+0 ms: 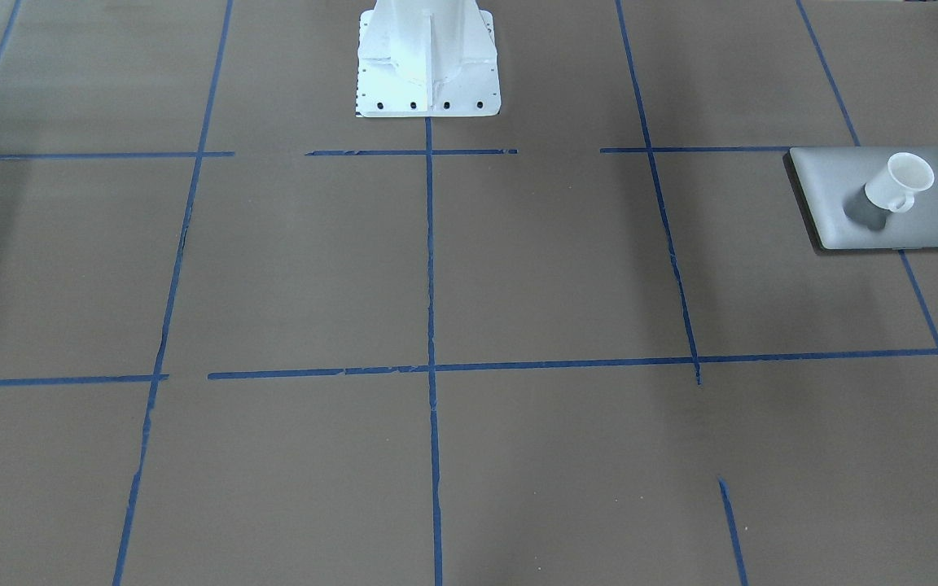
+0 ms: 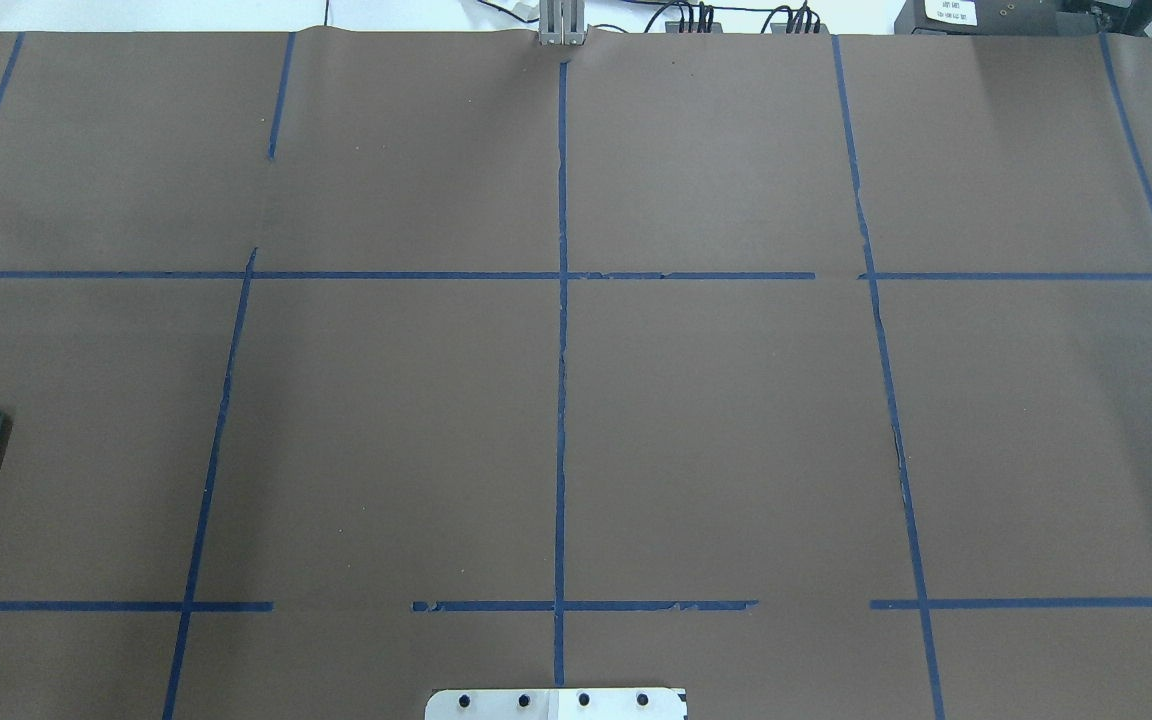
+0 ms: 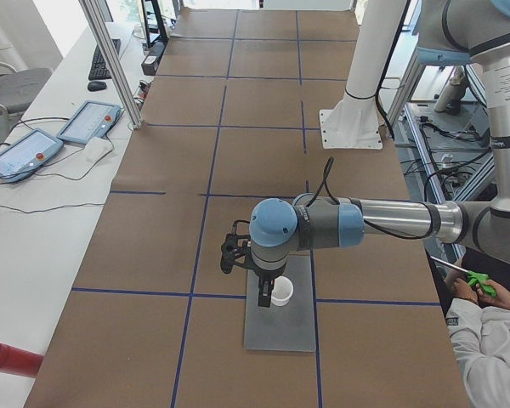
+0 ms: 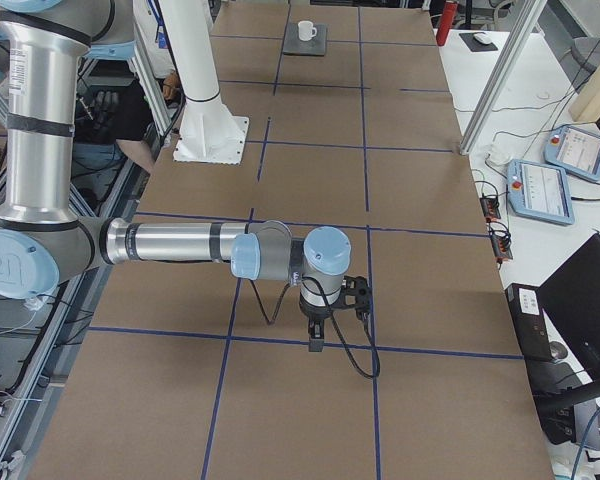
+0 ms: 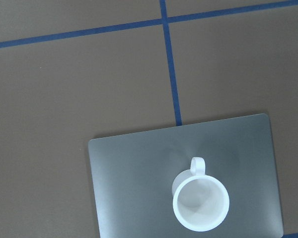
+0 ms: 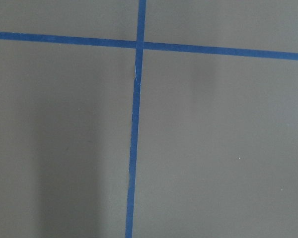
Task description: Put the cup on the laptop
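Observation:
The small white cup [image 1: 896,183] stands upright on the silver-grey laptop [image 1: 835,203], its handle away from the robot's side. In the left wrist view the cup [image 5: 201,202] sits on the closed laptop lid [image 5: 134,188] with nothing on it. In the exterior left view my left gripper [image 3: 264,299] hangs over the laptop [image 3: 280,331] close beside the cup [image 3: 281,291]. It is open. My right gripper [image 4: 315,343] hangs above bare brown table far from the cup [image 4: 306,31]. It is open.
Blue tape lines cross the brown table cover [image 2: 716,420]. The white robot base [image 1: 427,57] stands at the robot's edge. Teach pendants [image 3: 85,123] lie on the side bench. A person [image 3: 489,331] sits beside the robot's left side.

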Motion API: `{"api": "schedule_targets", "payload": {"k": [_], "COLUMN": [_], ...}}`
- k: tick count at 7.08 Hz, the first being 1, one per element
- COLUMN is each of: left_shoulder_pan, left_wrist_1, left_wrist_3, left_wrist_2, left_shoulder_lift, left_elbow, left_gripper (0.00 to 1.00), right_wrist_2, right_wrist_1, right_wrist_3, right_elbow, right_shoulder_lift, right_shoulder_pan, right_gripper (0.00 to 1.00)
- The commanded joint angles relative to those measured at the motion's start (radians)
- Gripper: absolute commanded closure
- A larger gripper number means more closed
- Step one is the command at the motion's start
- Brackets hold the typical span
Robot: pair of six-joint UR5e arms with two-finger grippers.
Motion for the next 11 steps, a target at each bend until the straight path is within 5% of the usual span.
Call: {"api": "schedule_targets", "payload": {"k": [1, 11], "left_shoulder_pan": [0.002, 0.037], "left_wrist_1": [-0.009, -0.01], "left_wrist_3": [-0.043, -0.04], "left_wrist_2": [0.073, 0.063], "left_shoulder_lift": [-0.015, -0.058], "left_elbow": [-0.002, 0.036], "left_gripper": [0.0, 0.0], "right_wrist_2": [-0.001, 0.0], "right_wrist_1": [0.0, 0.0], "right_wrist_3": [0.0, 0.0], "right_elbow": [0.0, 0.0], "right_shoulder_lift": [0.0, 0.0], "right_shoulder_pan": [0.0, 0.0], "right_gripper": [0.0, 0.0]}}
